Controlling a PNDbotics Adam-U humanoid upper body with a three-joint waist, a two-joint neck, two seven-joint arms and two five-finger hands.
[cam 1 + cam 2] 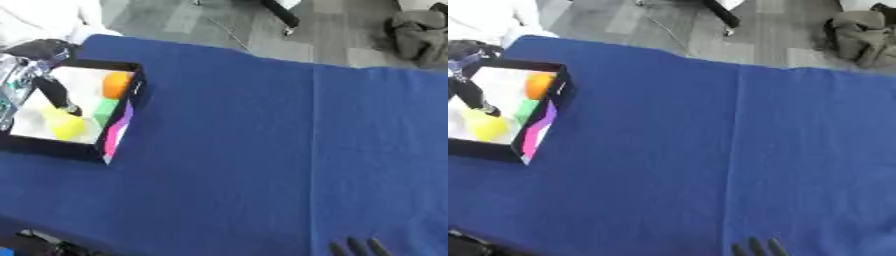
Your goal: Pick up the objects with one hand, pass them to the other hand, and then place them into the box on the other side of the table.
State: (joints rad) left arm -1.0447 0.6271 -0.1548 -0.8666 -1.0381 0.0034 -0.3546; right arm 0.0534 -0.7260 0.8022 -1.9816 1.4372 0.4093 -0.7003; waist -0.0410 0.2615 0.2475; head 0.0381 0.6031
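Only fingertips of the right hand show — edge-cropped.

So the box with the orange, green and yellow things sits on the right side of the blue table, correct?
Not quite: the box holding the orange thing, green thing and yellow thing sits on the left side of the blue table, as the left eye view shows.
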